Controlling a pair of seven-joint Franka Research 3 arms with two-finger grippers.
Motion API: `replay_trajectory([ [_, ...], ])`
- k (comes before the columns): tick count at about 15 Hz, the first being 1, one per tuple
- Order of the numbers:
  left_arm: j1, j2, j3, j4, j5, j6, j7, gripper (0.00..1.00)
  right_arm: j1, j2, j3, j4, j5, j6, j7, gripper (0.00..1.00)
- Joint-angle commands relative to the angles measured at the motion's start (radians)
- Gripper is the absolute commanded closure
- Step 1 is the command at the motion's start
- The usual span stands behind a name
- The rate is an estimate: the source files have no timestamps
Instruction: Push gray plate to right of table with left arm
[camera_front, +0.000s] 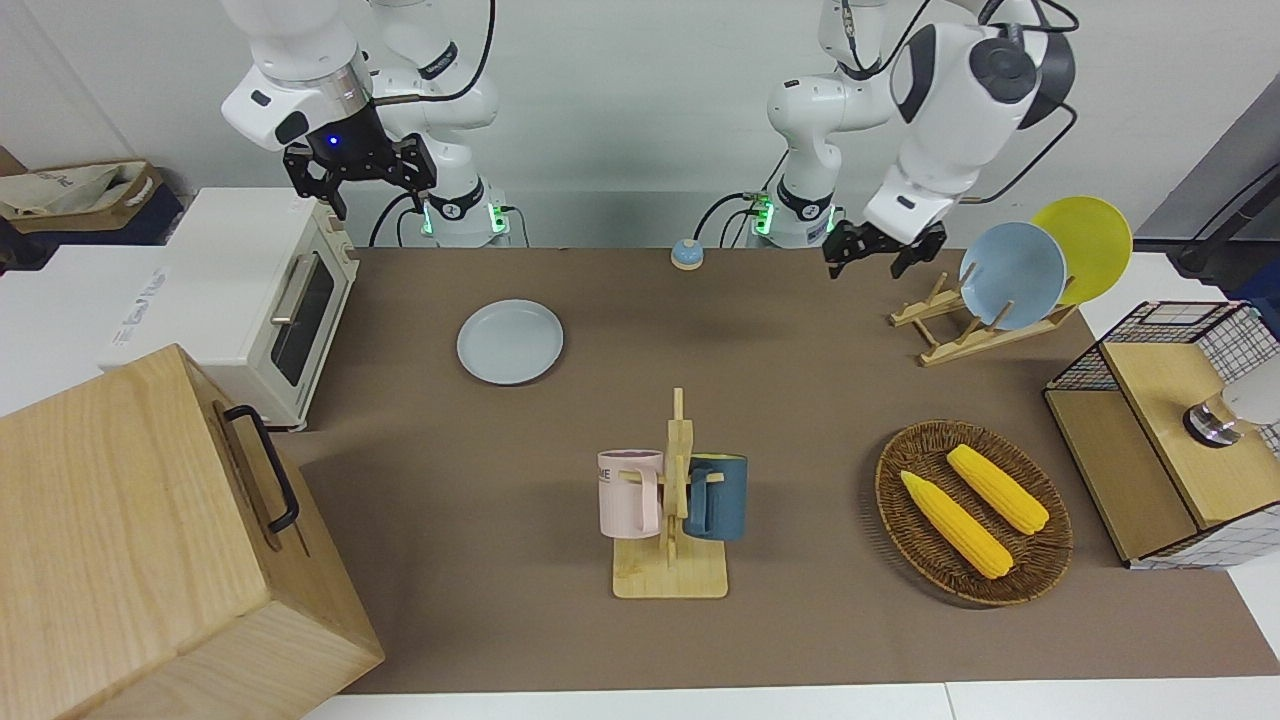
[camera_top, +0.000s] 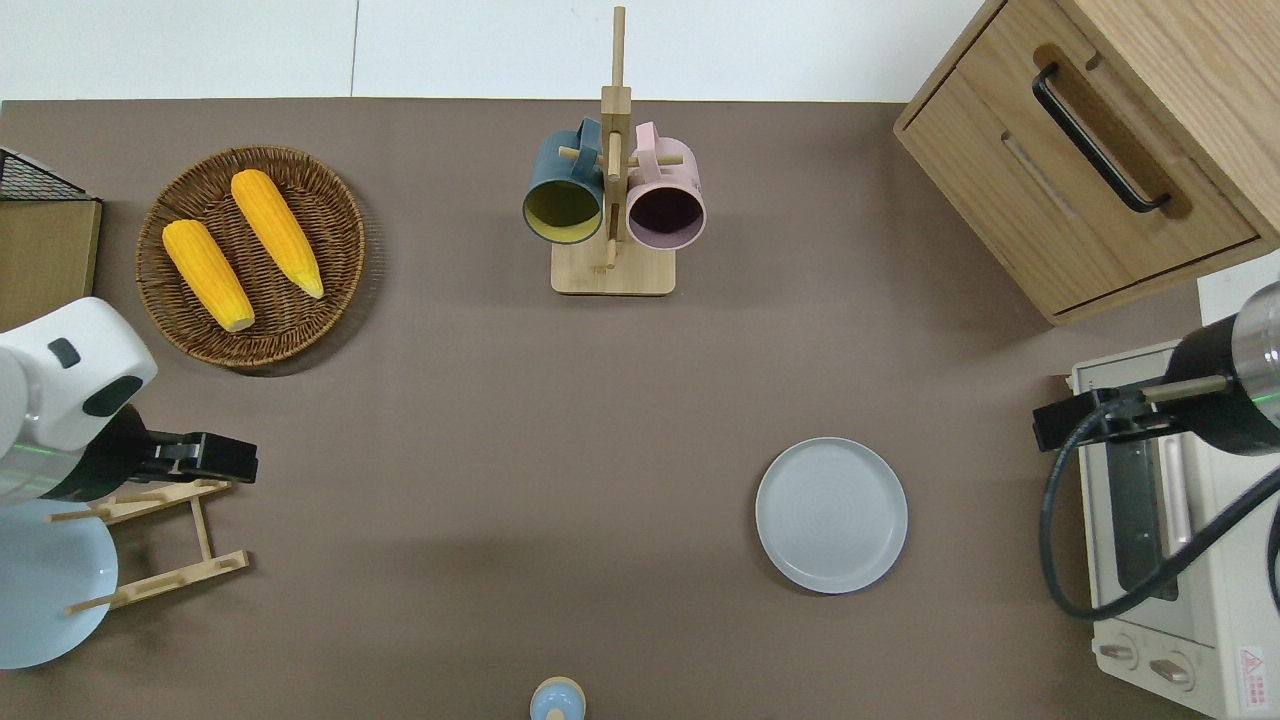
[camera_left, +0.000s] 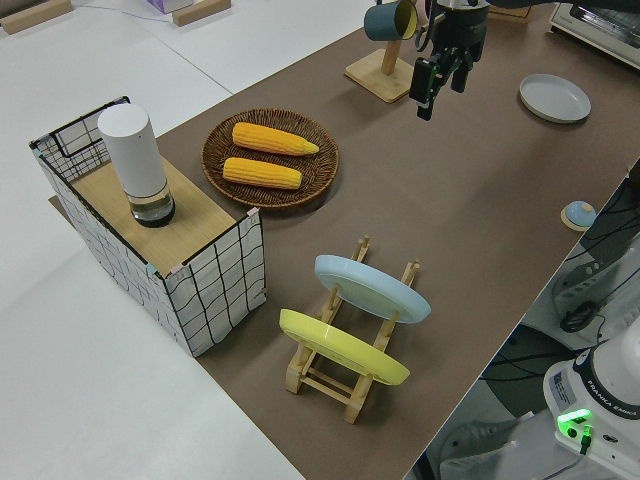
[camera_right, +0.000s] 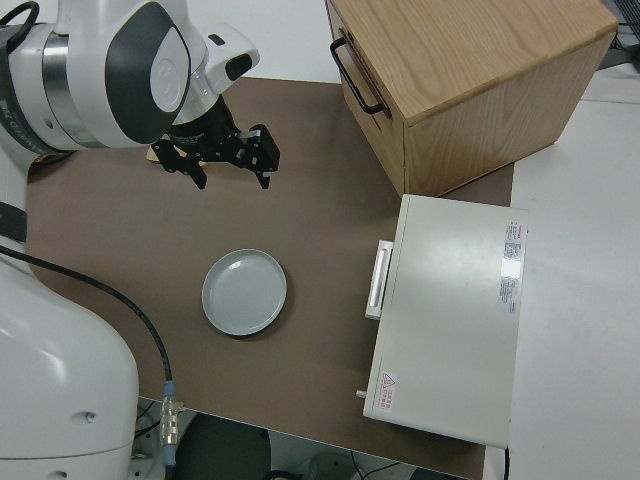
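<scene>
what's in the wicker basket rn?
Two yellow corn cobs lie side by side in the wicker basket, apart from each other. Nothing else shows in it; the weave right under the cobs is covered.

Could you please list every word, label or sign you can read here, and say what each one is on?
"ME": on the pink mug, the only letters showing.
"FRANKA EMIKA": on the robot base, left side view; small, partly legible.
Red warning triangle with fine print: on the toaster oven; print too small to read.
Label on the oven top: unreadable.
</scene>
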Motion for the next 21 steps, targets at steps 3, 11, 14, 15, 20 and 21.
replay_trajectory([
  [3,0.001,-0.018,0.037,0.067,0.070,-0.057,0.080,0.01,-0.019,-0.002,0.016,0.009,0.004,-0.016,0.013,0.017],
  [11,-0.001,-0.018,0.032,0.068,0.060,-0.037,0.071,0.01,-0.019,-0.002,0.016,0.009,0.004,-0.016,0.013,0.017],
  [14,-0.010,-0.018,0.026,0.068,0.058,-0.016,0.068,0.01,-0.019,-0.002,0.016,0.009,0.004,-0.016,0.012,0.017],
  [15,-0.010,-0.016,0.025,0.068,0.058,0.004,0.068,0.01,-0.020,-0.002,0.016,0.009,0.004,-0.016,0.012,0.017],
  [20,-0.011,-0.016,0.022,0.068,0.056,0.024,0.069,0.01,-0.020,-0.002,0.016,0.009,0.004,-0.016,0.013,0.017],
  [21,-0.011,-0.016,0.020,0.068,0.055,0.024,0.069,0.01,-0.020,-0.002,0.016,0.009,0.004,-0.016,0.013,0.017],
])
